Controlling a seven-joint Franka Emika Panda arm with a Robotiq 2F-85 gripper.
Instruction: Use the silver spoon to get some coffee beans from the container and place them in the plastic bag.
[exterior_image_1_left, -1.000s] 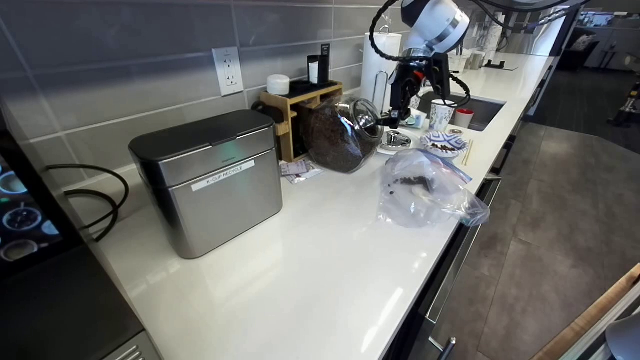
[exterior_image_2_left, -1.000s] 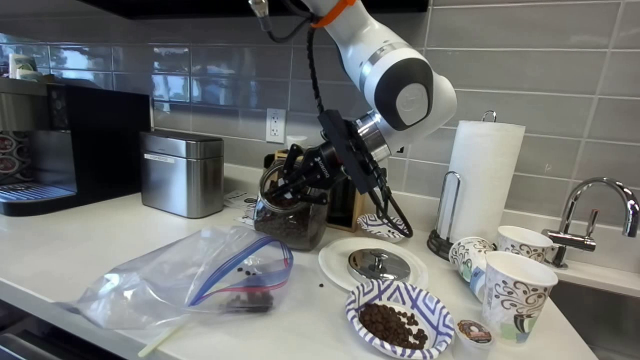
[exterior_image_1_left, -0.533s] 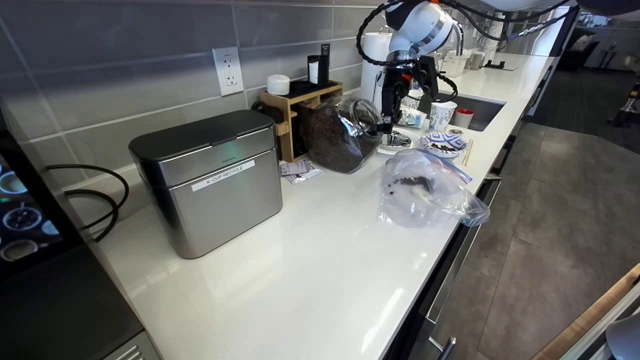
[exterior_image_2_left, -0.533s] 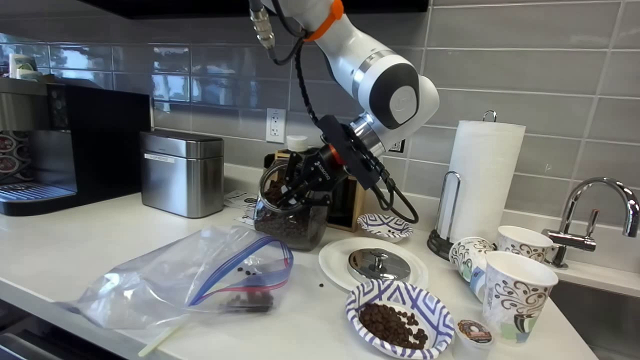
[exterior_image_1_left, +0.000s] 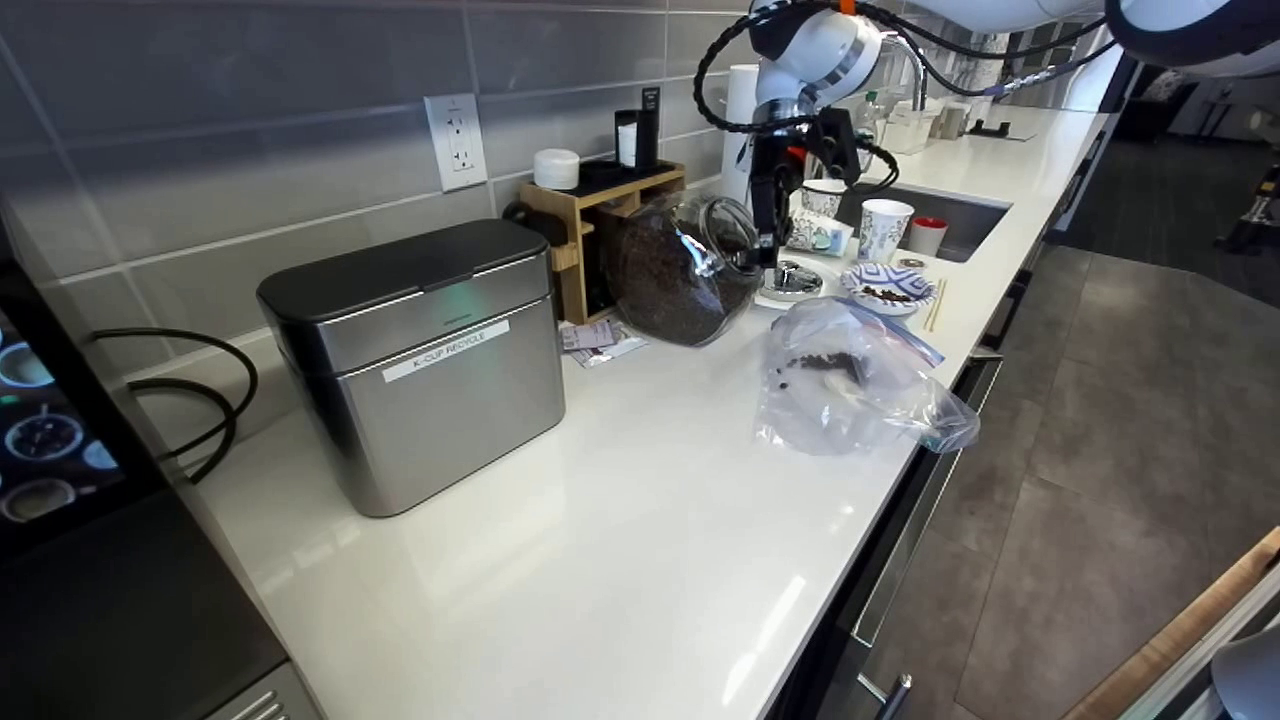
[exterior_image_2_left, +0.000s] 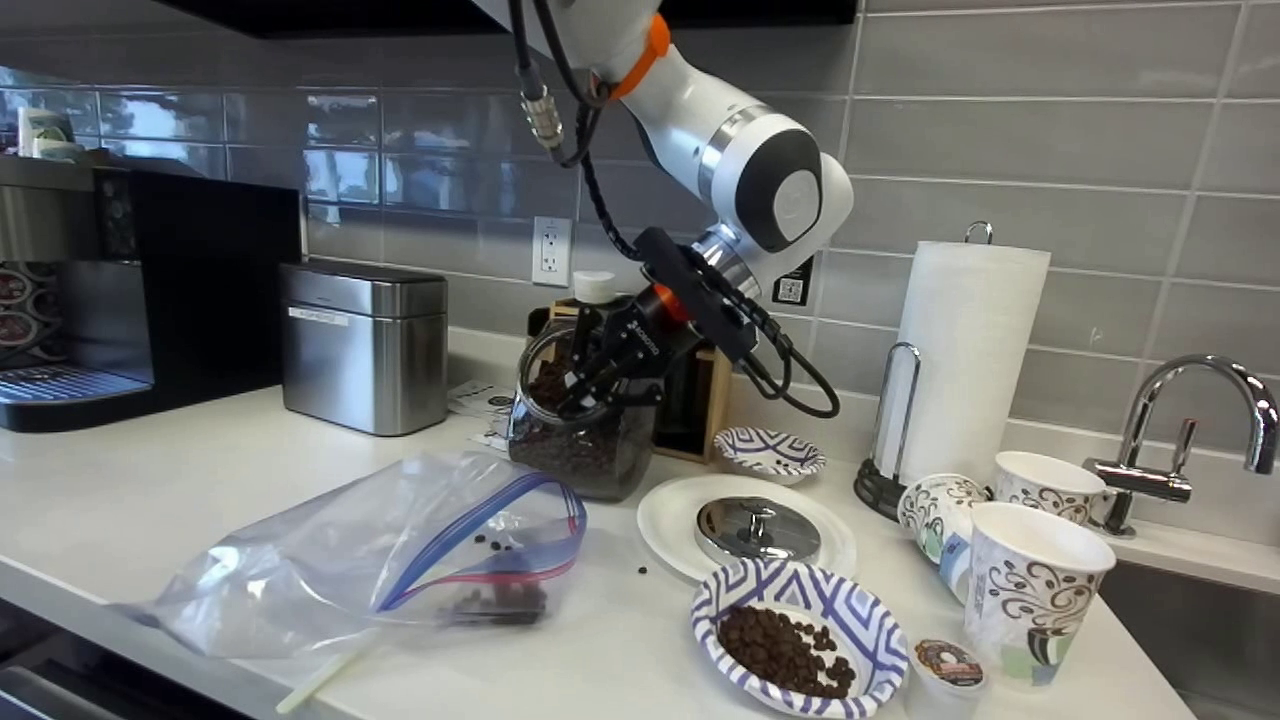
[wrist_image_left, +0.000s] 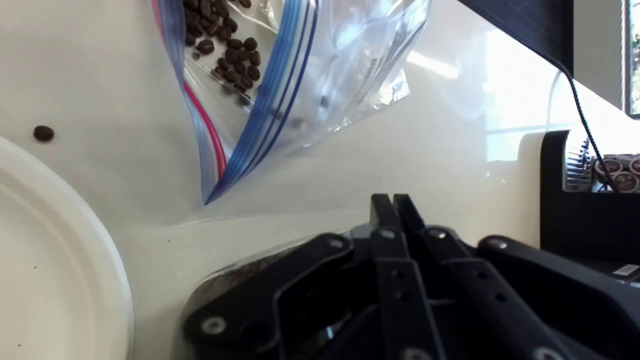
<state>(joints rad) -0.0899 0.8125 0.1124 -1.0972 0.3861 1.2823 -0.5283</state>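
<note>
Two fingertips of the gripper are pressed nearly together at the mouth of the glass jar; whether the silver spoon is pinched between them cannot be told. Over the last second the tips have been lowered towards the lower rim, and the arm has been shifted with them. Coffee beans are seen inside the jar; others lie in the plastic bag, which has not been moved. Scooping is judged to be under way; no gain in the bag was noted, so delivery there is still required.
</note>
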